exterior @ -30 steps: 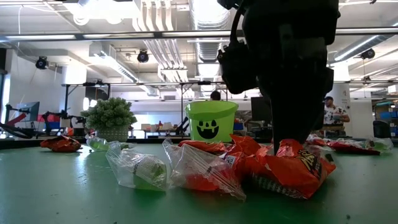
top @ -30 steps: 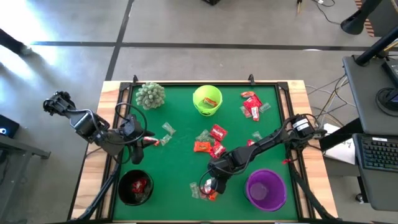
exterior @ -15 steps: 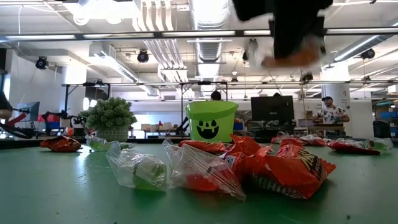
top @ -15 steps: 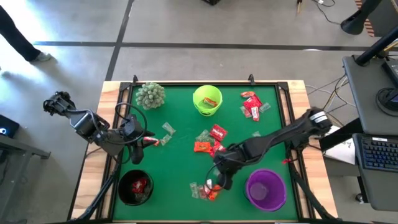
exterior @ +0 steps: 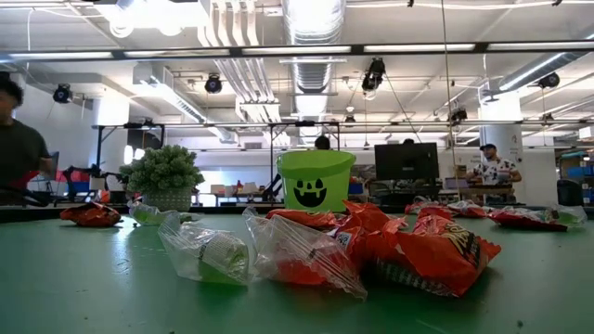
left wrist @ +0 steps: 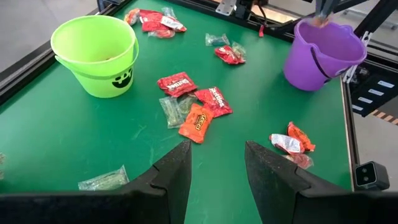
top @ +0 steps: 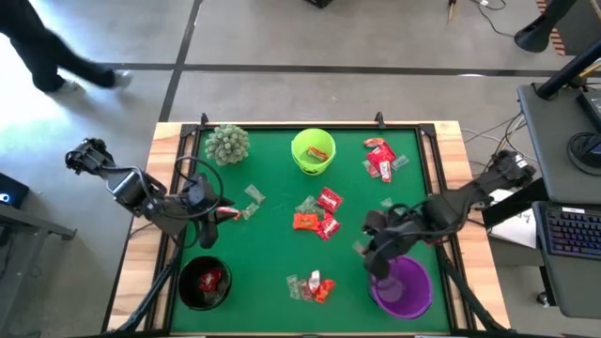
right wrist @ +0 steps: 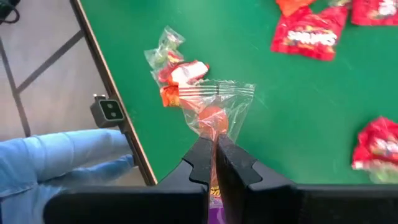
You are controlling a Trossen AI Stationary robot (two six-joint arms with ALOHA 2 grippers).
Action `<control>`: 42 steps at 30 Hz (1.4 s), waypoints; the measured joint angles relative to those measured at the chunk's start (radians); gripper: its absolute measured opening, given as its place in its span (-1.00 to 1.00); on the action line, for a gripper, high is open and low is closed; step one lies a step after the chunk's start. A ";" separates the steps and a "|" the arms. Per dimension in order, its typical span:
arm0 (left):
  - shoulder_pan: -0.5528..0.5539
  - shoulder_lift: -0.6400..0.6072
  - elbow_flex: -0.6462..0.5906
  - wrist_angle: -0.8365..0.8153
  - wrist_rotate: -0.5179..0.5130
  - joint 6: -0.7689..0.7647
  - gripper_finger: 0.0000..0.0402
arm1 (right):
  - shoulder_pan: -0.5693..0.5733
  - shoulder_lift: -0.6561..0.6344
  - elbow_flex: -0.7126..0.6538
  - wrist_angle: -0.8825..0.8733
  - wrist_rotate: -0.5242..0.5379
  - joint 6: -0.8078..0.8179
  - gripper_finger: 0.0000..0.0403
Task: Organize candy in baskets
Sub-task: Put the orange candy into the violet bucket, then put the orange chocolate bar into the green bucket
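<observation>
My right gripper (top: 368,248) hangs above the table beside the purple basket (top: 402,285), shut on a clear-wrapped candy with an orange sweet inside (right wrist: 213,116). My left gripper (left wrist: 214,168) waits open over the table's left side, nothing between its fingers. The lime green basket (top: 314,151) stands at the far middle. The black basket (top: 204,283), at the near left, has red candy in it. Loose candy lies flat on the green mat in the middle (top: 317,214), at the far right (top: 378,158) and by the near edge (top: 310,286). My right gripper pinches one end of the clear packet (right wrist: 214,134) between its two fingers. The fingers slant down from the table's right side. The packet sticks out past the fingertips, lifted clear of the mat, its crimped far edge (right wrist: 219,91) free.
A spiky pale-green plant (top: 227,143) stands at the far left corner. A raised black frame (top: 434,178) rims the mat. Clear-wrapped sweets (top: 252,195) lie near my left gripper. A person walks on the floor beyond the far left corner (top: 47,47).
My right gripper has risen from the candy pile by the near edge, carrying the clear-wrapped candy up and toward the table's right edge, to the purple basket. It has left the low view. The rest of that pile stays on the mat.
</observation>
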 joint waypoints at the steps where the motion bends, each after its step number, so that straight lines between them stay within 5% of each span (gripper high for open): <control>1: 0.000 0.002 0.000 0.000 0.000 0.000 -0.34 | 0.013 -0.006 -0.001 -0.014 0.004 0.016 -0.96; 17: 0.000 0.009 0.000 0.000 0.000 0.004 -0.34 | 0.247 0.051 -0.007 -0.170 -0.067 0.344 -0.96; 21: 0.000 0.009 0.000 0.000 0.000 0.004 -0.34 | 0.255 0.083 -0.007 -0.170 -0.125 0.344 -0.96; 28: 0.000 0.009 0.000 0.000 -0.001 0.004 -0.34 | 0.250 0.165 -0.007 -0.170 -0.080 0.285 -0.93; 42: 0.000 -0.004 -0.001 -0.001 -0.001 0.034 -0.34 | 0.250 0.176 -0.007 -0.177 -0.087 0.288 -0.60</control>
